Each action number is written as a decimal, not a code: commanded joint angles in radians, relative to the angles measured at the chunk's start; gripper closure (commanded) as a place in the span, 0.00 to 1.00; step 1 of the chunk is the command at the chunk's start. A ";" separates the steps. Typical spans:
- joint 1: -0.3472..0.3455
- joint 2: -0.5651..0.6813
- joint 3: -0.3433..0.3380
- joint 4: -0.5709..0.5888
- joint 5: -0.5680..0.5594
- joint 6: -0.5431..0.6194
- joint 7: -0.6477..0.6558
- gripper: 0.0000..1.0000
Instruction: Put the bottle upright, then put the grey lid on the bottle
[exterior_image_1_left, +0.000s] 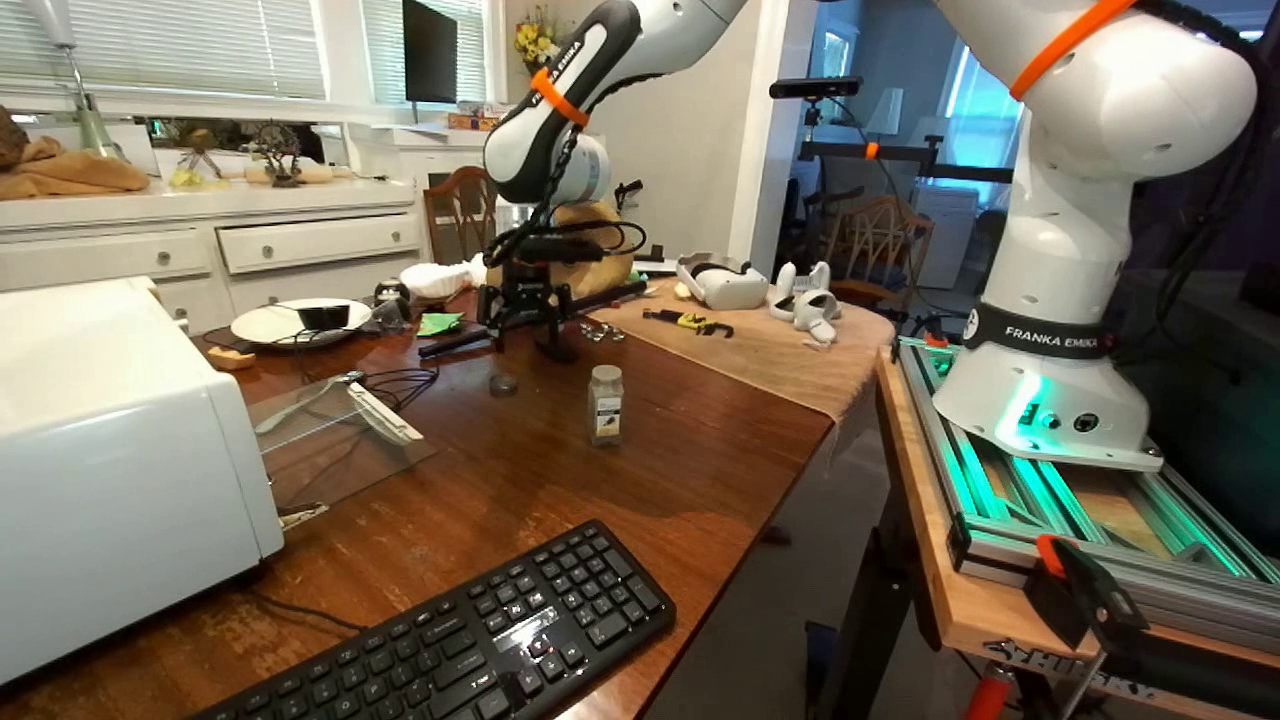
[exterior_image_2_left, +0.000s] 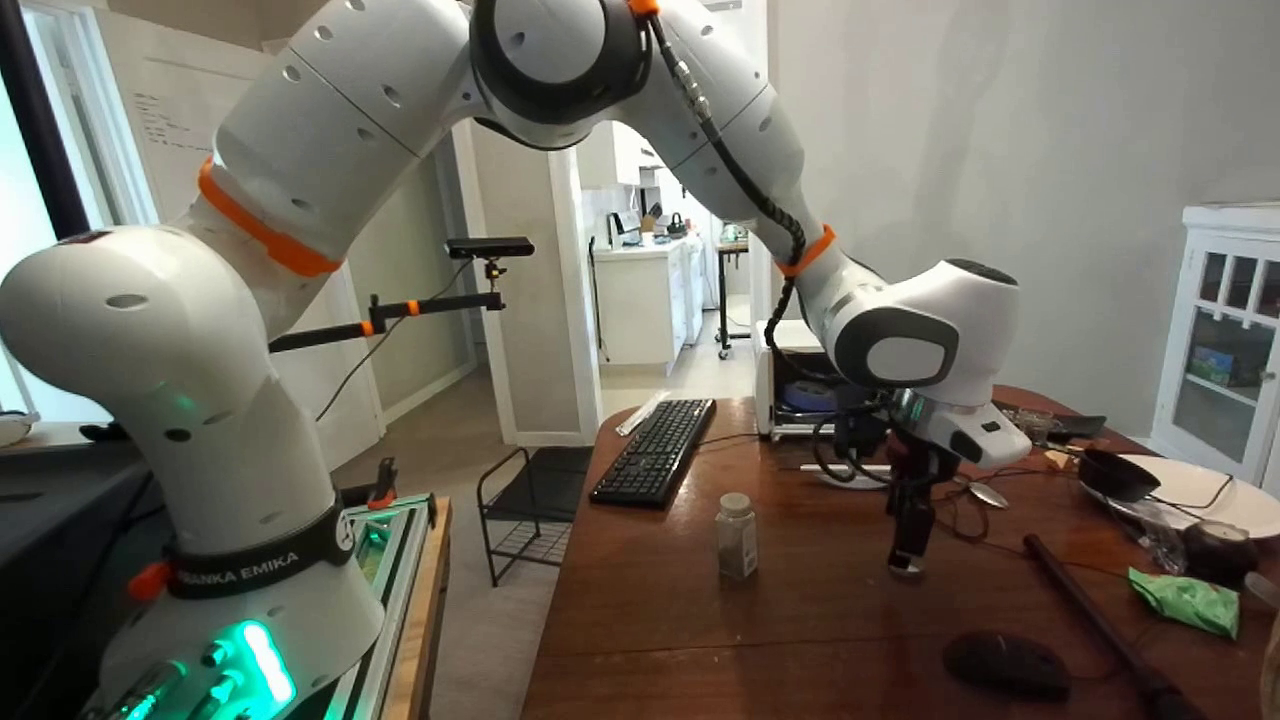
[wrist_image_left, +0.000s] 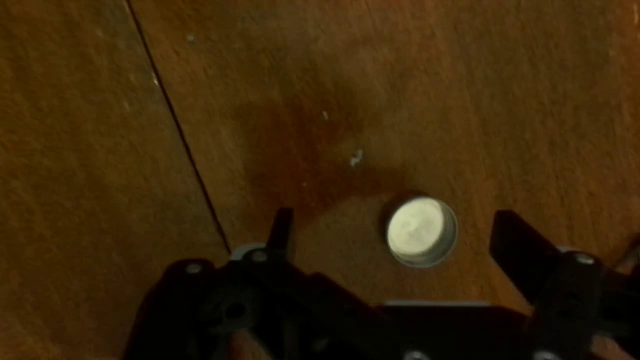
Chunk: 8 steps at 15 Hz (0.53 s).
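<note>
in an exterior view: bottle (exterior_image_1_left: 605, 407) upright on table (exterior_image_1_left: 700, 440), off pincer (exterior_image_1_left: 527, 347) toward robot base (exterior_image_1_left: 1050, 345), well apart. grey lid (exterior_image_1_left: 503, 384) on table just below pincer. bottle likely light, stiff, smooth — tips easily, so hold mid-body if needed.

in an exterior view: bottle (exterior_image_2_left: 737, 537) upright; pincer (exterior_image_2_left: 908, 562) edge-on, spread not readable, lid not made out.

wrist view: pincer released, nothing held. only here lid clearly hollow side up — between fingers (wrist_image_left: 517, 250), touching neither; no bottle. lid likely light, rigid, slick; pinch across outer rim, probably flip before capping.
</note>
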 joint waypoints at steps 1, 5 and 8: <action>-0.082 -0.036 0.092 -0.119 0.111 0.259 -0.097 0.00; -0.059 -0.002 0.057 -0.050 0.050 0.171 -0.049 0.00; -0.028 0.033 0.030 -0.003 0.008 0.137 -0.020 0.00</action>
